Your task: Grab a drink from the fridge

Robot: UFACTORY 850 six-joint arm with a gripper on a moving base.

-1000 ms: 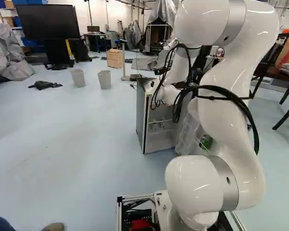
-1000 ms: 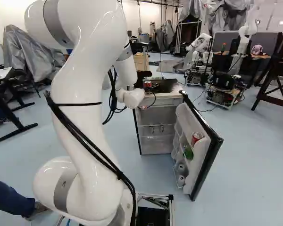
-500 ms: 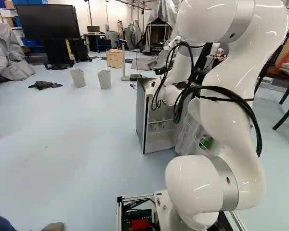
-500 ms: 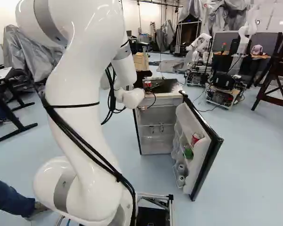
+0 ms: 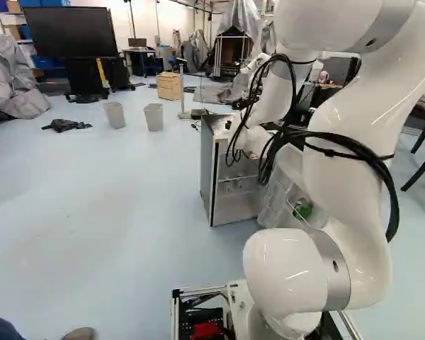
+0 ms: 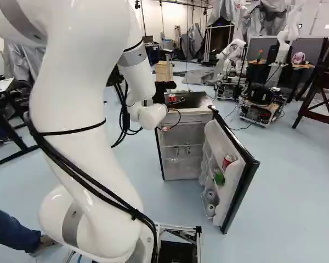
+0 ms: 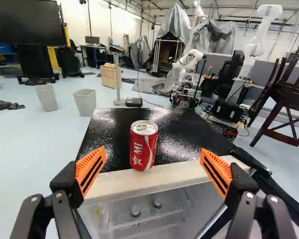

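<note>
The gripper [image 6: 164, 92] is held wide open over the front part of the fridge top [image 7: 114, 130], and nothing is gripped. Its orange pads [image 7: 91, 168] are faced towards each other across a broad gap.

In the wrist view, a red can [image 7: 143, 145] is seen upright on the fridge top, close to the front edge and nearer the front corner away from the door. It is framed between the fingers, a little ahead of them, and is touched by neither. The can's foot is set by the light trim [image 7: 122, 183] of that edge.

Below the front edge, the inside of the fridge [image 6: 181, 169] is exposed, and two small items [image 7: 135, 211] can be made out there, too small to be named.

The fridge door [image 6: 242, 189] is swung open. On its inner racks, a second red can [image 6: 228, 160] is held highest, with a green can [image 6: 219, 176] just below it and two pale cans [image 6: 210, 201] lower still.

Beyond the back edge of the fridge top, another robot [image 6: 230, 55] is seen well apart. Two grey bins [image 7: 84, 102] are stood on the floor past the side edge away from the door.
</note>
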